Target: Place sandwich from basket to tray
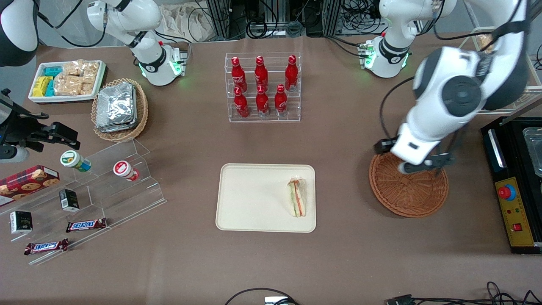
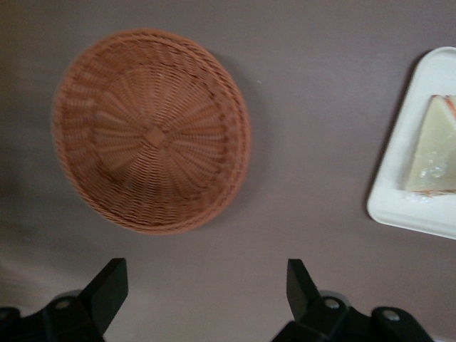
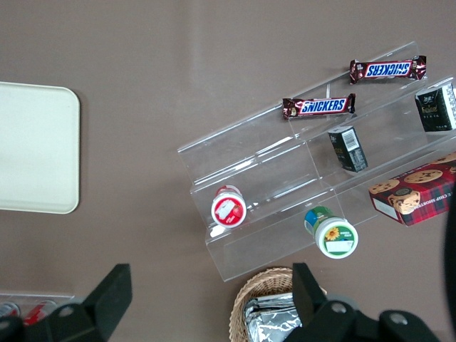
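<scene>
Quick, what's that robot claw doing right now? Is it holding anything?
Left gripper: open and empty, hanging above the basket. The sandwich already lies on the tray.

open pincer [image 2: 203, 292] above empty basket [image 2: 151, 130]

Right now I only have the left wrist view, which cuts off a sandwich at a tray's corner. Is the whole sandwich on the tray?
Observer: Yes. The front view shows the whole sandwich lying flat inside the tray, near its end toward the working arm.
Reviewer: And where is the pincer?
Observer: The pincer hangs open over the basket, above the part of its rim farther from the front camera.
Reviewer: Anything else on the tray?
Observer: No, the sandwich is the only thing on it.
</scene>
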